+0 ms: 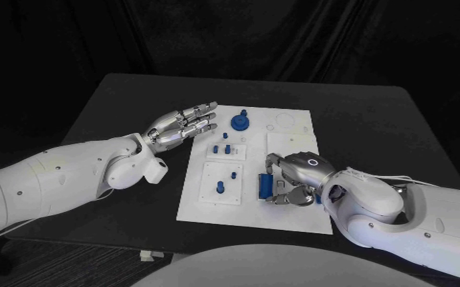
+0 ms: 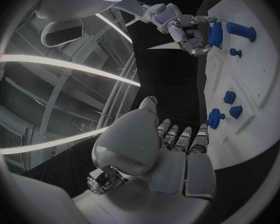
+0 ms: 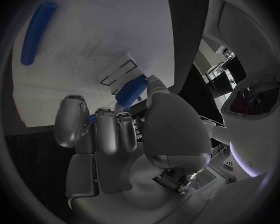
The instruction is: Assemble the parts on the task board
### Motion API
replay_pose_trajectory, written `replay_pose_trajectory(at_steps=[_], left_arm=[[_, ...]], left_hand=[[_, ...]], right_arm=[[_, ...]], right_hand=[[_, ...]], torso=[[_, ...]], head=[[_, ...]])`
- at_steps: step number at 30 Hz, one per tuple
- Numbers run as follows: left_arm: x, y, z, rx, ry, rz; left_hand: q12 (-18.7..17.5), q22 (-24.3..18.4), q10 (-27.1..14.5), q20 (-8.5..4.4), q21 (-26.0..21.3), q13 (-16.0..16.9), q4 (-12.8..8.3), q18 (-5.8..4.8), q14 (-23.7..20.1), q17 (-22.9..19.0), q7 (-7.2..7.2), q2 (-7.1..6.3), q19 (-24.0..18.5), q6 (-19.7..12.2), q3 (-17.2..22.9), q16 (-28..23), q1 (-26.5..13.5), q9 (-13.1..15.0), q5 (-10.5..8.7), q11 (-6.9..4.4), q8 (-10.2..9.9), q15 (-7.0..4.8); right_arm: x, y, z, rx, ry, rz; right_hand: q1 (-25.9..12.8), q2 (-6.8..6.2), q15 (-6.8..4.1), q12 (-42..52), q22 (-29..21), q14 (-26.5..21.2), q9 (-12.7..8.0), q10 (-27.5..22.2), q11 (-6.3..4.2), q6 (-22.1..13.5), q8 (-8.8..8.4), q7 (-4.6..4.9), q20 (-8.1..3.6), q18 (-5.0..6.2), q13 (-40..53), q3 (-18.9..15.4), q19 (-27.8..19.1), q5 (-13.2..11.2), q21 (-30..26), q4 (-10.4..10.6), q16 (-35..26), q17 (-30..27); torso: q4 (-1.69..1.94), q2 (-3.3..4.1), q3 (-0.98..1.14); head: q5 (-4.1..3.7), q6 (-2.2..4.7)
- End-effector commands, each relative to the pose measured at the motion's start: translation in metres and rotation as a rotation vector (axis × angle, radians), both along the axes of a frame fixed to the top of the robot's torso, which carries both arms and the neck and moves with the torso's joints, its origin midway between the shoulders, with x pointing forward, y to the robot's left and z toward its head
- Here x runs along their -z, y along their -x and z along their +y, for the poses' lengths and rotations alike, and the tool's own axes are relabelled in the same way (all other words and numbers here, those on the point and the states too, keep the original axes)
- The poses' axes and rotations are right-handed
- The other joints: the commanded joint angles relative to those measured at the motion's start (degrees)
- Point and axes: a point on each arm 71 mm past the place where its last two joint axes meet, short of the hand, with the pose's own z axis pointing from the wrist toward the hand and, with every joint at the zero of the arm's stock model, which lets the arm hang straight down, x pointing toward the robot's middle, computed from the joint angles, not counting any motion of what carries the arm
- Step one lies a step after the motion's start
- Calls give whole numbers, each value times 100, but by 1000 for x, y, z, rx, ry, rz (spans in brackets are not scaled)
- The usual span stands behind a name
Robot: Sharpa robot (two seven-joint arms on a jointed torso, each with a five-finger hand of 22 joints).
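The white task board (image 1: 217, 210) lies in the middle of the table. My right hand (image 1: 295, 179) hangs over its near right part, thumb and curled fingers closing round the ends of a blue block (image 1: 264, 185). The right wrist view shows the thumb tip against that blue block (image 3: 132, 89). My left hand (image 1: 182, 127) hovers at the board's far left edge with fingers stretched out and nothing in it. On the board stand a round blue part (image 1: 240, 124), several small blue pieces (image 1: 223, 148) and a blue peg (image 1: 221, 184).
The black table (image 1: 115, 101) has open room left of and beyond the board. A raised white plate (image 1: 206, 194) on the board carries the peg. A long blue cylinder (image 3: 37, 32) lies on the board under my right wrist.
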Motion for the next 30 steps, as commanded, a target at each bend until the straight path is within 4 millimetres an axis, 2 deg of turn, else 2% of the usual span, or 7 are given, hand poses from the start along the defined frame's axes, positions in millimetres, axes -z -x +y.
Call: replay_pose_trajectory(at_steps=[1, 10, 14, 16, 18, 27, 30], left_arm=[[-1, 1, -2, 13, 24, -2], [-1, 1, -1, 14, 22, 1], [0, 1, -1, 13, 21, 1], [0, 1, -1, 14, 20, 2], [0, 1, -1, 14, 20, 3], [0, 1, -1, 16, 17, 7], [1, 1, -1, 17, 14, 10]], left_hand=[[25, 7, 1, 35, 32, 10, -15, 35, 1, 9, 38, 50, 20, 13, 27, 31, 2, 5, 19, 42, 23, 43], [29, 18, 2, 37, 35, 10, -15, 31, 7, 12, 45, 57, 27, 13, 34, 37, -3, 5, 20, 53, 23, 54], [30, 22, 3, 37, 37, 10, -15, 29, 9, 13, 46, 56, 30, 14, 35, 39, -6, 5, 19, 62, 24, 57], [33, 24, 4, 38, 37, 11, -14, 28, 11, 14, 47, 57, 31, 14, 36, 40, -8, 5, 18, 65, 24, 60], [33, 24, 4, 38, 37, 11, -14, 28, 11, 14, 47, 57, 31, 14, 36, 40, -8, 5, 18, 65, 24, 60], [32, 49, 5, 39, 44, 11, -10, 26, 13, 14, 49, 64, 43, 11, 40, 42, -16, 4, 16, 75, 23, 66], [29, 61, 5, 41, 48, 10, -5, 24, 13, 14, 49, 68, 49, 5, 42, 43, -22, 3, 14, 81, 22, 69]], right_arm=[[1, 0, 0, 5, 13, -4], [0, 1, -1, -4, -10, -7], [-1, 1, -1, -11, -28, -6], [-2, 2, -1, -14, -37, -5], [-2, 3, -1, -16, -44, -4], [-5, 5, -3, -19, -56, -3], [-5, 6, -3, -20, -54, 0]], right_hand=[[78, 57, -14, 30, 917, 332, -31, 598, -6, -32, 47, -3, -2, 37, 1502, 51, -47, 241, -12, 7, -10, 39], [-94, 246, -40, 30, 944, 347, -180, 598, -40, 94, 201, -35, -23, 22, 1502, 33, -10, 1148, 52, 5, 29, 116], [-152, 285, -58, 30, 963, 358, -300, 598, -63, 222, 226, -54, -41, 10, 1502, 67, 15, 1811, 112, 5, 60, 176], [-241, 321, -75, 30, 973, 365, -383, 598, -83, 341, 228, -64, -55, 5, 1502, 112, 27, 2307, 143, 9, 78, 211], [-306, 341, -84, 30, 974, 365, -450, 598, -95, 413, 205, -69, -64, 4, 1502, 154, 29, 2560, 149, 15, 79, 212], [-535, 300, -112, 30, 983, 369, -690, 598, -127, 590, 90, -76, -90, -3, 1502, 433, 39, 3540, 185, 17, 90, 237], [-584, 264, -117, 30, 985, 369, -737, 598, -132, 618, 67, -78, -95, -4, 1502, 519, 41, 3715, 191, 18, 91, 238]], torso=[[0, -1, 0], [2, 0, 0], [-1, -1, 0], [0, -1, -1], [-1, -2, 0], [1, -1, 1], [0, -1, 0]], head=[[-1, -1], [10, -1], [13, -1], [15, -1], [17, -1], [1, -1], [-11, -1]])
